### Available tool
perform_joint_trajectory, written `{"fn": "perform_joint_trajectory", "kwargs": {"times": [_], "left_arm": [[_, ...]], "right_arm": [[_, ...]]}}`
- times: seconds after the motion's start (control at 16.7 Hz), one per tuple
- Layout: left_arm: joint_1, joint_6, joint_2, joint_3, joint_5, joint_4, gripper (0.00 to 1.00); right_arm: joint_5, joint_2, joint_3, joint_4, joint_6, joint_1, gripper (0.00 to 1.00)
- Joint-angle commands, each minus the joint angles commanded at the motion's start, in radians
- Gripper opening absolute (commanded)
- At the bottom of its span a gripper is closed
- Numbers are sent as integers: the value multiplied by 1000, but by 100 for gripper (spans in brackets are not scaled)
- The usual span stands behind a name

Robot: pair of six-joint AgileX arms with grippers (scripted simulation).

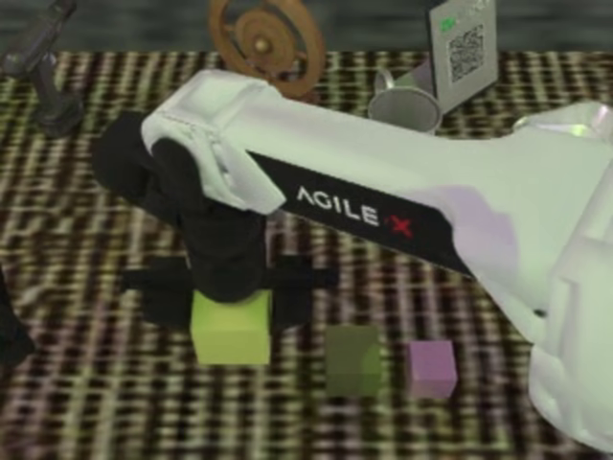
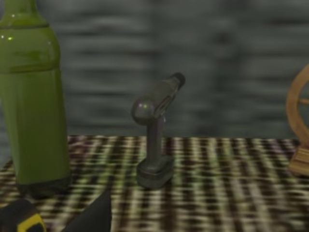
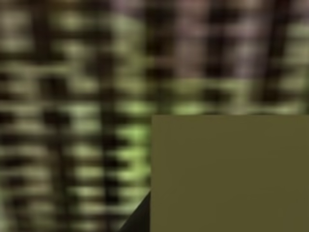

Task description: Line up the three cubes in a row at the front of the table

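The large yellow-green cube (image 1: 231, 331) is held above the left of a row near the table's (image 1: 96, 402) front edge. The olive-green cube (image 1: 354, 361) and the small pink cube (image 1: 431, 368) stand to its right, apart from each other. My right gripper (image 1: 230, 287) points down over the yellow-green cube, with black fingers against its two sides, shut on it. In the right wrist view a flat olive-toned cube face (image 3: 227, 174) fills the corner, and one dark finger (image 3: 140, 217) touches its edge. My left gripper (image 2: 193, 227) is parked at the far left, open.
A grey drill (image 1: 43, 72) stands at the back left. A wooden wheel (image 1: 268, 43), a metal cup (image 1: 407, 101) and a QR card (image 1: 465, 48) line the back edge. A green bottle (image 2: 34, 96) stands close to the left gripper.
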Motion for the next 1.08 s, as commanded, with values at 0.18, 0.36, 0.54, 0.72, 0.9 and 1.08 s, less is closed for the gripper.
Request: {"fn": "perform_joint_trajectory", "kwargs": {"times": [0.18,0.36,0.54,0.72,0.9,1.08], "left_arm": [[0,0,0,0,0,0,100],[0,0,0,0,0,0,100],[0,0,0,0,0,0,100],[0,0,0,0,0,0,100],[0,0,0,0,0,0,100],[0,0,0,0,0,0,100]], "right_arm": [[1,5,16,-7,18,17,0],[-1,1,10,-1,18,14,0],[0,14,-53,70,18,14,0],[1,36,-144,193,20,16,0],[1,48,-184,236,21,19,0],[1,48,-184,236,21,19,0]]}}
